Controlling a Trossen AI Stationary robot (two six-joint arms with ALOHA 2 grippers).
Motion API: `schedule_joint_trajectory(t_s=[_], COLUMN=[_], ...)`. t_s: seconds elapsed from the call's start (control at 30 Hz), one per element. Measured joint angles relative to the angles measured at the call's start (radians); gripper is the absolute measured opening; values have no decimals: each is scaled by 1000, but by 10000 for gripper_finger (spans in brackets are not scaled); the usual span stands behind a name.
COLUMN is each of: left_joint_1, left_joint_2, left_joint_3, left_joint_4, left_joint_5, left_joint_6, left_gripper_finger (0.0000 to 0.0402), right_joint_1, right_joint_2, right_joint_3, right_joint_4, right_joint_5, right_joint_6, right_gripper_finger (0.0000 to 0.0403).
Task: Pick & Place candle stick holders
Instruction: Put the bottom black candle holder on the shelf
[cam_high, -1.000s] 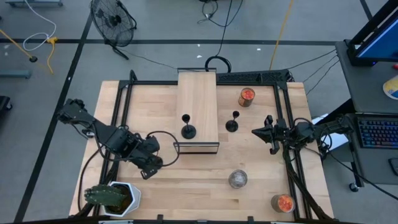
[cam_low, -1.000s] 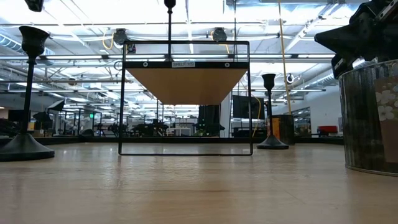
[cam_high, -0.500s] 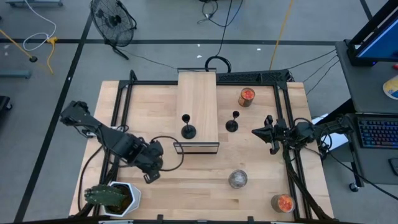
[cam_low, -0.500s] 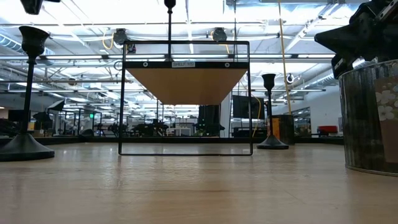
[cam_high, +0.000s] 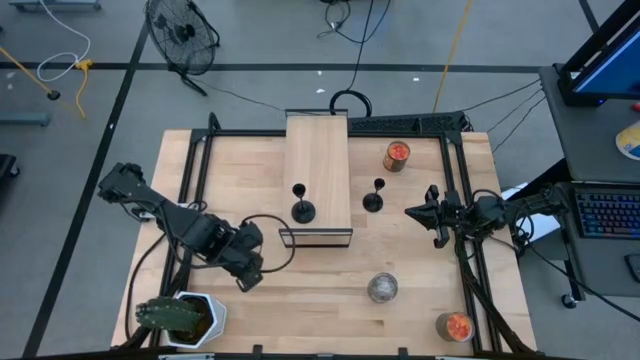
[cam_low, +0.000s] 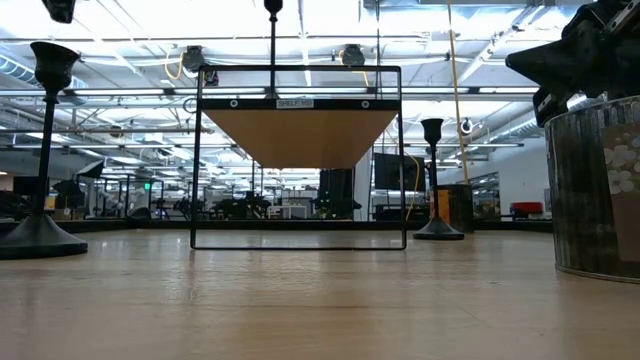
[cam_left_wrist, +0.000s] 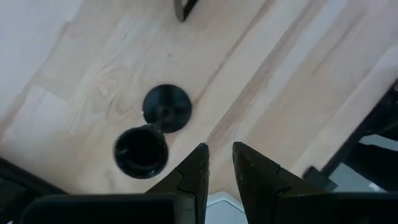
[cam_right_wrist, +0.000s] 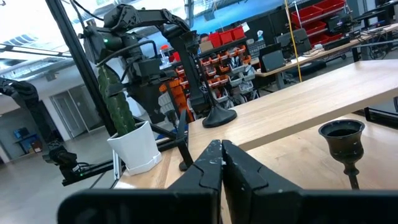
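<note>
Three black candle stick holders show. One stands on the wooden shelf. One stands on the table right of the shelf. One stands on its round base on the table just beside my left gripper; the arm hides it in the high view. It also shows at the left of the low view. My left gripper hovers above and beside it, its fingers a narrow gap apart and empty. My right gripper is shut and empty at the table's right.
A white planter with a cactus stands at the near left corner, close to my left gripper. A round silvery jar stands near the front. Glass jars with orange contents stand at the far right and near right.
My left gripper has gone a little toward the table's right and near edges. The holders have stayed where they were.
</note>
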Motion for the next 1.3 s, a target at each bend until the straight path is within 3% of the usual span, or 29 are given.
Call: schedule_joint_trajectory(t_s=[0.17, 0.33, 1.3], left_joint_1=[17, 39, 67], left_joint_2=[-14, -13, -11], left_joint_3=[4, 4, 4], left_joint_4=[-34, -48, -107], left_joint_5=[0, 69, 46], left_joint_6=[-43, -46, -104], left_gripper_finger=[78, 78, 79], right_joint_1=[0, 0, 0], right_joint_2=[0, 0, 0], right_joint_3=[0, 0, 0], right_joint_4=[0, 0, 1], right_joint_5=[0, 0, 0], right_joint_6=[0, 0, 3], right_gripper_finger=[0, 0, 0])
